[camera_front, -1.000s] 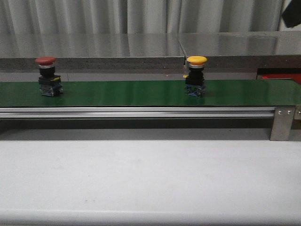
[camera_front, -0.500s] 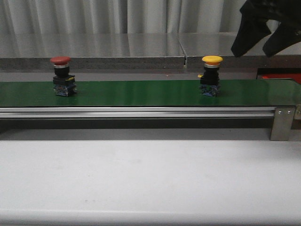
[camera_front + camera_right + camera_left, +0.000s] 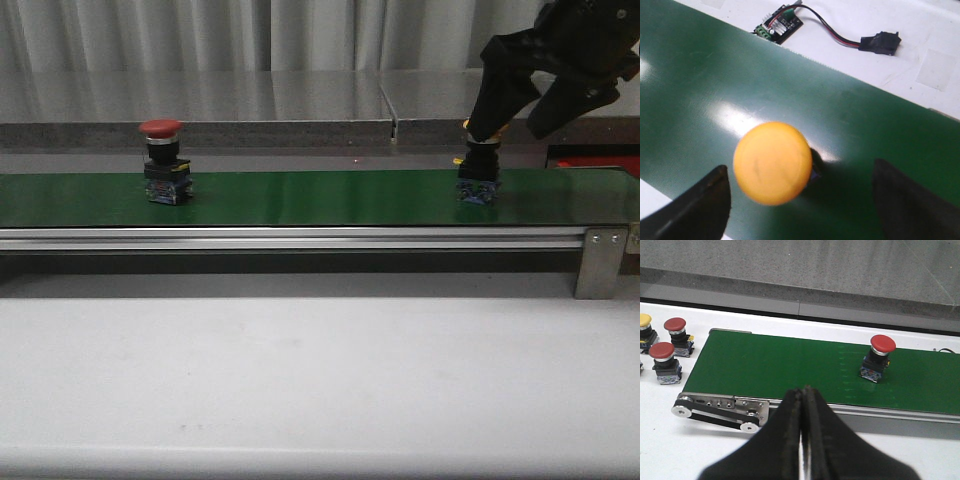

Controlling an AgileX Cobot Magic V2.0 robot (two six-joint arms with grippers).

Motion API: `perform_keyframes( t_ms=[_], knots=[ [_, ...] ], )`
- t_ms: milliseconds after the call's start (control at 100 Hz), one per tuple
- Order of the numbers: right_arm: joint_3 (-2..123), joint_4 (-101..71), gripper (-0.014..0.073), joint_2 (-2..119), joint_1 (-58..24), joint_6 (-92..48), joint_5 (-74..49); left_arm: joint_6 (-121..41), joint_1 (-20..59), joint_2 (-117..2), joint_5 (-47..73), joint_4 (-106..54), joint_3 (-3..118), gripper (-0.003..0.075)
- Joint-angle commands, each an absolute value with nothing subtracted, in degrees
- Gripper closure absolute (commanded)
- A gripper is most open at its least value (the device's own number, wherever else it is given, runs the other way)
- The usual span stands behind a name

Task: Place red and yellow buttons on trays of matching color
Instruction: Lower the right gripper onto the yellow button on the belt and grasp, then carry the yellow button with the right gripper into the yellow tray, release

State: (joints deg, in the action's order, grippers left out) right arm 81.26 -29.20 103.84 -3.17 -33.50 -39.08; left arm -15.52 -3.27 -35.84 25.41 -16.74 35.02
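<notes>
Yellow button (image 3: 773, 162): glossy domed cap on a dark body, upright on the green belt (image 3: 300, 197), under the right gripper (image 3: 530, 105) — fingers spread wide, not touching.
Red button (image 3: 163, 160): one on the belt; two more beside it.
Left gripper (image 3: 803, 405): fingers together, empty.
Change: both belt buttons have travelled right; the right gripper has descended over the yellow one.

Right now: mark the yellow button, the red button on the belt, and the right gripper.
yellow button (image 3: 772, 162), right wrist view, middle of its cap
red button (image 3: 161, 128), front view, its cap
right gripper (image 3: 520, 110), front view, gap between its fingertips
</notes>
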Motion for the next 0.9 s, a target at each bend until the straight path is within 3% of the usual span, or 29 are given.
perform_keyframes(
  t_ms=[0, 130, 200, 370, 440, 690, 890],
  knots=[
    [84.5, -30.4, 0.0010, 102.6, -3.1, -35.1, -37.8, -15.5, -2.9, -35.9, 21.1, -17.5, 36.4, 0.0739],
    [86.2, -30.0, 0.0012, 104.9, -3.1, -35.1, -37.8, -15.5, -2.9, -35.9, 21.1, -17.5, 36.4, 0.0739],
    [86.6, -29.8, 0.0064, 105.6, -3.1, -35.1, -37.7, -15.5, -2.9, -35.9, 21.1, -17.5, 36.4, 0.0739],
    [86.8, -29.3, 0.0405, 105.7, -3.1, -35.1, -38.9, -15.5, -2.9, -35.9, 21.1, -17.5, 36.4, 0.0739],
    [87.3, -29.3, 0.0478, 105.5, -2.8, -35.0, -41.3, -15.5, -2.9, -35.9, 21.1, -17.5, 36.4, 0.0739],
    [86.2, -25.9, 0.0484, 100.1, 0.5, -28.3, -46.5, -15.5, -2.9, -35.9, 21.1, -17.5, 36.4, 0.0739],
    [76.7, -24.8, 0.0484, 89.9, 6.3, -26.6, -43.6, -15.5, -2.9, -35.9, 21.1, -17.5, 36.4, 0.0739]
  ],
)
